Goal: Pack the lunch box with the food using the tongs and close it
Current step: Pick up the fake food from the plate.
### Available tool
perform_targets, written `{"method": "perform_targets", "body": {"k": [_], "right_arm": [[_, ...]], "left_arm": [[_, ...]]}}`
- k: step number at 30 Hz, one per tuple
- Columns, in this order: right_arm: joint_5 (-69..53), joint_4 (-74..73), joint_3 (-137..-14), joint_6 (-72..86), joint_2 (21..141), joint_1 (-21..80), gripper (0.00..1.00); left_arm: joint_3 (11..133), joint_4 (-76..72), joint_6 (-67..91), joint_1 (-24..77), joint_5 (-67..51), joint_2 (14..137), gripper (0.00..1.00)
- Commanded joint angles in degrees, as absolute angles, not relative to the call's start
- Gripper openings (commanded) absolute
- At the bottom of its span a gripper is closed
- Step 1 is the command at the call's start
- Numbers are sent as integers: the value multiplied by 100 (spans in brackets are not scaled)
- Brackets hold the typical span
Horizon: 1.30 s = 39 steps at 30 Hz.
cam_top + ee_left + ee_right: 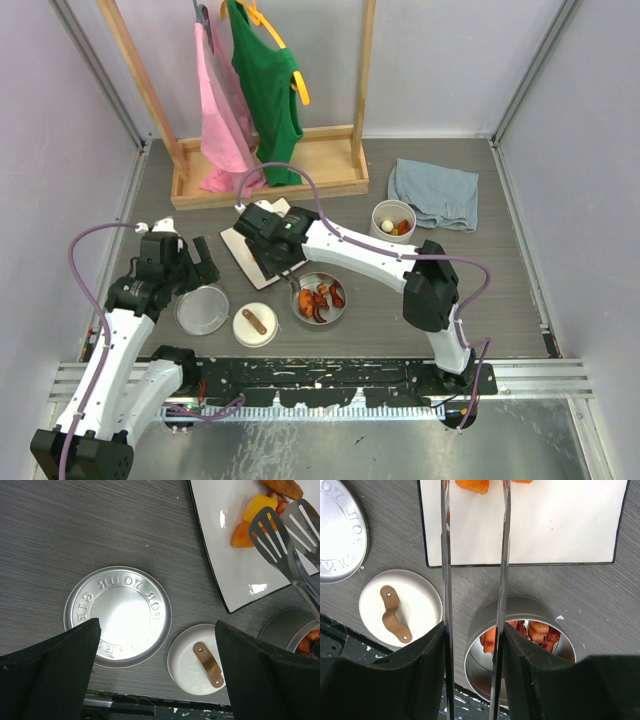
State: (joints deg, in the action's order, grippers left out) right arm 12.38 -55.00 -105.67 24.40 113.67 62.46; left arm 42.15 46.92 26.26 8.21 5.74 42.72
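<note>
**Your right hand (473,630) squeezes the tongs over the plate**

Your right hand has one finger pressed on each thin arm of the tongs (445,580), so the arms are pulled part way together. The flat slotted tips sit low over the white plate (225,570), right by the orange food (257,507) near its edge. You cannot tell if they touch it. Under that hand stands the tin (520,607), just beside the plate, with red and orange bits already in it.

Your left hand (157,627) is open as wide as it goes and holds nothing. It hangs above the flat steel lid (117,616), which lies on the table with raised letters on it. A white disc (197,660) with a brown strap on top lies between the lid and the tin.

Further back, the cup (393,218) holds a few more bits and stands just beside a blue cloth (435,192). Behind the plate is a wooden rack (320,155) with a pink top (225,120) and a green top (268,100) hanging on it. From above, your right arm reaches across from the right and hides part of the plate.
</note>
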Motion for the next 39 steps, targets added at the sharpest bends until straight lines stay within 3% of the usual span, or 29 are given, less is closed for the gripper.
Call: {"method": "perform_targets", "body": {"k": [1,39], "right_arm": [[1530,-5637,-11150,2623,11561,6232,49],[1623,-5704,-11727,2474,12308,6179,47]], "left_arm": [[4218,4430,2584,800,589,4184,98],[4219,4425,2577,795,573,4227,98]]}}
